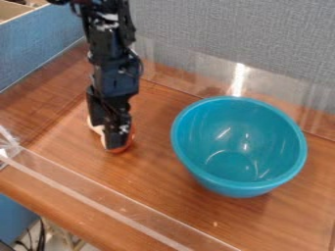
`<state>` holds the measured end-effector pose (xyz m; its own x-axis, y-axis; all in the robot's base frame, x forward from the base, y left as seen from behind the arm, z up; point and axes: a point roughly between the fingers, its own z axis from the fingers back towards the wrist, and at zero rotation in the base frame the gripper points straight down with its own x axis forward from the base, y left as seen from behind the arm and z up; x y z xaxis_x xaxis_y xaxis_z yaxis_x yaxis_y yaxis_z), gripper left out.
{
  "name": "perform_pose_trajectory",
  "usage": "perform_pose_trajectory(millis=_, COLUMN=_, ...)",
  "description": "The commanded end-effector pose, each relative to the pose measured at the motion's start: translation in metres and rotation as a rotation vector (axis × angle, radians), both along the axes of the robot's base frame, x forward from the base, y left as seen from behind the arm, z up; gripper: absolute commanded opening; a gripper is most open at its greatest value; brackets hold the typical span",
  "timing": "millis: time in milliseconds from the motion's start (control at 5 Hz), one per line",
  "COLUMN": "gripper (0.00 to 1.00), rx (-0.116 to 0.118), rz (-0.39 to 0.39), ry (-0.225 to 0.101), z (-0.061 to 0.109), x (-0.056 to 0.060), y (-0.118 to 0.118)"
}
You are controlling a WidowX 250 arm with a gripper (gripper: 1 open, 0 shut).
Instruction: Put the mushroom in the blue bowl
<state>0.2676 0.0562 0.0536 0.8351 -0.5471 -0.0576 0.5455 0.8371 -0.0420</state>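
"Reporting on the gripper point(113, 139) first: what is its position and state?"

"It points down at the left of the wooden table point(164, 201), low over the mushroom point(119, 148). The pincer stands wide. Whether its fingertips touch the mushroom, I cannot tell."

"Location of the mushroom?"

"On the table, left of the blue bowl point(240, 147) and apart from it. The gripper covers part of it; a reddish-brown edge and a pale patch show around the dark fingers."

"Condition of the bowl?"

"Upright on the table, to the right, its open top facing up. Glossy teal-blue, plain, with bright reflections on the inner wall. The mushroom is outside it."

"And the arm point(113, 44)?"

"Black, jointed, entering at the far left and reaching down to the table."

"Surroundings?"

"A grey textured panel point(236, 39) stands along the far side. A blue panel point(37, 44) is at the far left. A clear strip point(105, 204) crosses the near left of the table, and dark cables point(41, 235) show beyond the near left edge."
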Motion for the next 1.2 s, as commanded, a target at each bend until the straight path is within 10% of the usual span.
perform_pose_trajectory(millis=0, gripper=1.0, rx=0.008, rz=0.036, ry=-0.022, z=-0.01, x=0.006, y=-0.011)
perform_pose_trajectory(millis=200, gripper=0.0, rx=0.009, rz=0.104, ry=-0.02, z=-0.017, x=0.004, y=-0.013)
perform_pose_trajectory(millis=1000, gripper=0.0, rx=-0.007, rz=0.091, ry=-0.035, z=-0.005, x=0.005, y=-0.006)
